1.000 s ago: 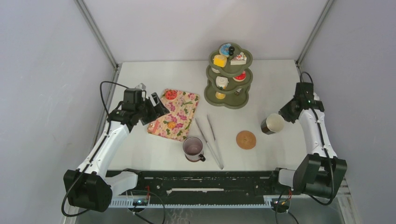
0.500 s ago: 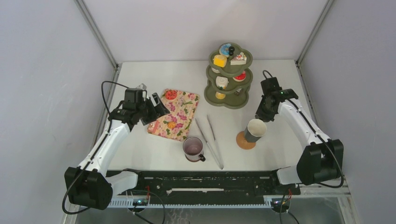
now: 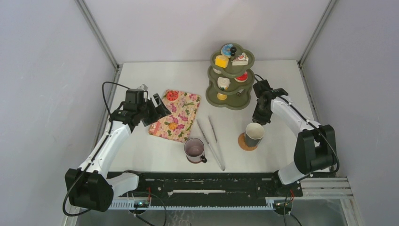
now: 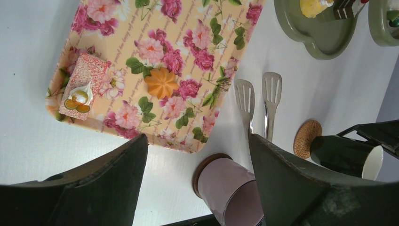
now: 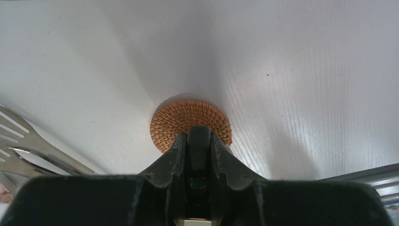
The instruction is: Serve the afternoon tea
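— On the right half of the table (image 3: 275, 155) we see the right gripper (image 3: 259, 121) clamped on the green mug (image 3: 254, 134), gripping it at its far side. From the wrist camera, its fingers (image 5: 174, 155) are pinched tight on a dark part of the mug.

— And where does that mug sit?

— Over the wicker coaster (image 3: 243, 142), tipped a little, with its white inside facing up. We cannot tell whether its base rests on the coaster or hangs just above it.

— What about the left gripper (image 3: 159, 105)?

— It hovers above the left edge of the flowered tray (image 3: 183, 115), with its jaws apart and nothing between them.

— Where do we find the rest of the tea?

— The mauve mug (image 3: 194, 149) stands upright near the front of the table, just left of the tongs (image 3: 211, 139). The tongs lie between the two mugs. On the tray we count a pink cake slice (image 4: 81, 84), an orange pastry (image 4: 161, 82) and a round red pastry, apart from each other.

— And the other pastries?

— They are on the tiered stand (image 3: 237, 104) at the back. Its top tier holds a yellow cube (image 3: 221, 61), a blue donut (image 3: 227, 49) and a white cake slice (image 3: 241, 59). The lower tiers hold more small pieces, but we cannot make those out clearly.
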Controlling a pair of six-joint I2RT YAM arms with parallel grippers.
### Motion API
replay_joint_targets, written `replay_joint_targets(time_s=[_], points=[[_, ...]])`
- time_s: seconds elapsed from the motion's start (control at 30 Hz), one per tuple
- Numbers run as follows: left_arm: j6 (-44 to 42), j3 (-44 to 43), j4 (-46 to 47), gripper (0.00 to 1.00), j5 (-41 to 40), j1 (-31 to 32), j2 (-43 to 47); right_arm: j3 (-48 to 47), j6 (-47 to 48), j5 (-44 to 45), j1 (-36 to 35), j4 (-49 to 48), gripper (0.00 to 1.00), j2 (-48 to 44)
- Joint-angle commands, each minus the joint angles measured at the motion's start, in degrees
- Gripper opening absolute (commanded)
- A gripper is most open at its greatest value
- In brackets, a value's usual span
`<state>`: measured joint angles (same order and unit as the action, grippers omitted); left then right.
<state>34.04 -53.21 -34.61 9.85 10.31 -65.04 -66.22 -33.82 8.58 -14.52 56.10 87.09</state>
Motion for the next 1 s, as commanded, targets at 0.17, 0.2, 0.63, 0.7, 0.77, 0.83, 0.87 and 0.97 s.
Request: replay_joint_targets(time_s=[0.17,0.2,0.63,0.7,0.77,0.83,0.87,0.97], points=[[-0.6,-0.1,1.8,0.84,0.6,-0.6,1.7,-1.5,-1.3,0.5,-1.4,-3.4,0.0,1.9],[-0.6,-0.1,1.7,0.84,0.6,-0.6,1.7,-1.5,-1.3,0.4,-1.5,-3.4,0.0,2.3],[-0.4,-0.5,1.7,0.83,0.7,-0.6,1.6,-0.8,0.2,0.9,-3.1,-2.7,0.51,0.2],[-0.5,-0.7,1.7,0.83,0.6,-0.6,1.7,-1.0,0.5,1.1,-3.1,-2.6,0.59,-1.8],[-0.4,-0.8,1.7,0.84,0.6,-0.6,1.7,-1.7,0.8,1.7,-3.1,-2.2,0.68,-4.0],[-0.4,-1.0,1.7,0.84,0.5,-0.6,1.8,-2.6,1.3,2.4,-3.0,-1.9,0.72,-6.1],[-0.3,-1.1,1.7,0.84,0.4,-0.6,1.7,-3.6,1.5,2.8,-2.8,-1.5,0.73,-7.1],[-0.7,-2.0,1.4,0.84,0.0,-0.6,1.9,-7.1,2.5,4.5,-2.4,0.3,0.75,-10.1]])
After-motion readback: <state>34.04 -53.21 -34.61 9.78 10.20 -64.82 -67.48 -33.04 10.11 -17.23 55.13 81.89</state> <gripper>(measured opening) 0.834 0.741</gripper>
